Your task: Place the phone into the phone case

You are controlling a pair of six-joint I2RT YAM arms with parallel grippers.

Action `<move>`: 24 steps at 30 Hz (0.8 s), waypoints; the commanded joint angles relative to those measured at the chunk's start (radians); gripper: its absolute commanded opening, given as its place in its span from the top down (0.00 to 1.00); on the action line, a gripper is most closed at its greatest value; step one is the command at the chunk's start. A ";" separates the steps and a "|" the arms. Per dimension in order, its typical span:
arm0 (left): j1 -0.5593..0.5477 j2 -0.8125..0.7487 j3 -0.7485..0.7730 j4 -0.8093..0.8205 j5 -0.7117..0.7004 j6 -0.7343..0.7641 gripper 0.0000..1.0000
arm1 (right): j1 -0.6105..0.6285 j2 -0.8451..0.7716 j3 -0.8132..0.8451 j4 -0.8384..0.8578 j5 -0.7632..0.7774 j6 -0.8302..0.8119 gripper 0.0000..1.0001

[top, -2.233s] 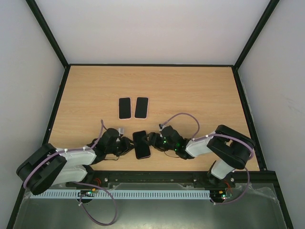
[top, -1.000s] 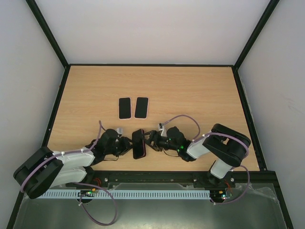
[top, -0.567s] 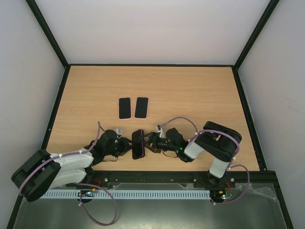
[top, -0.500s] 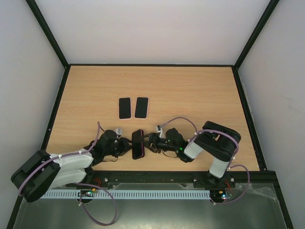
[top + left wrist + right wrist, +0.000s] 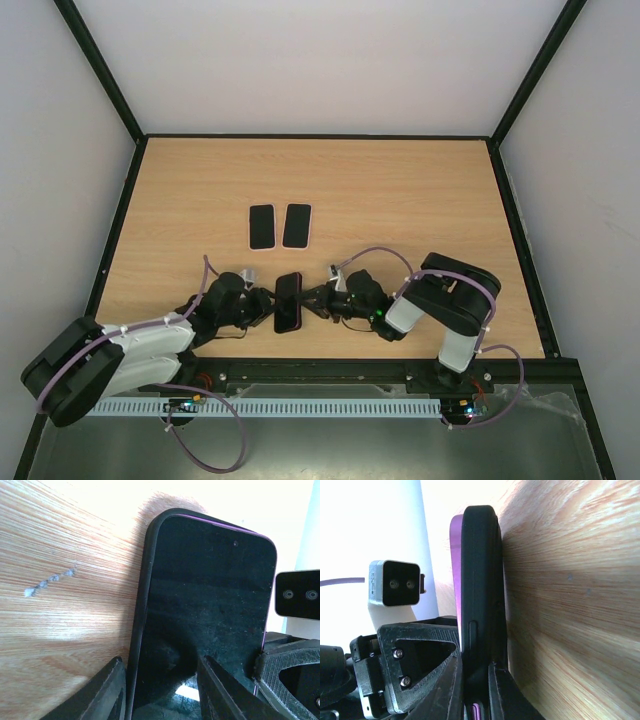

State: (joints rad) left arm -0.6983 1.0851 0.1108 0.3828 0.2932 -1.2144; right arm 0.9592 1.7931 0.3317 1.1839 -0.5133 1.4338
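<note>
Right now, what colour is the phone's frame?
Purple phone against black case; right wrist view shows it best.

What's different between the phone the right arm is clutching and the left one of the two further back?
The held phone is pinched by the right gripper alone; the back slab lies free. The held phone sits by the table's near edge, the back slab mid-table. The held phone has a black case, purple edge; the back slab a pale rim. Both are dark rectangles.
</note>
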 commanded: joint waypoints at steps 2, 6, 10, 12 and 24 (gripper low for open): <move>-0.009 0.002 -0.006 -0.033 0.010 0.006 0.60 | 0.009 -0.040 0.013 -0.063 0.017 -0.069 0.92; -0.009 0.017 -0.001 -0.033 0.015 0.009 0.60 | 0.010 -0.057 0.033 -0.112 0.020 -0.095 0.81; -0.009 0.019 0.002 -0.039 0.020 0.007 0.60 | 0.010 -0.076 0.058 -0.193 0.047 -0.146 0.94; -0.009 0.011 0.004 -0.046 0.024 0.004 0.60 | 0.010 -0.100 0.066 -0.265 0.084 -0.196 0.98; 0.084 -0.302 0.065 -0.149 0.131 0.055 0.19 | 0.007 -0.544 -0.005 -0.382 0.159 -0.350 0.98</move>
State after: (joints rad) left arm -0.6380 0.8577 0.1326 0.2432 0.3496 -1.1820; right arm 0.9634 1.3941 0.3412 0.7570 -0.3824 1.1332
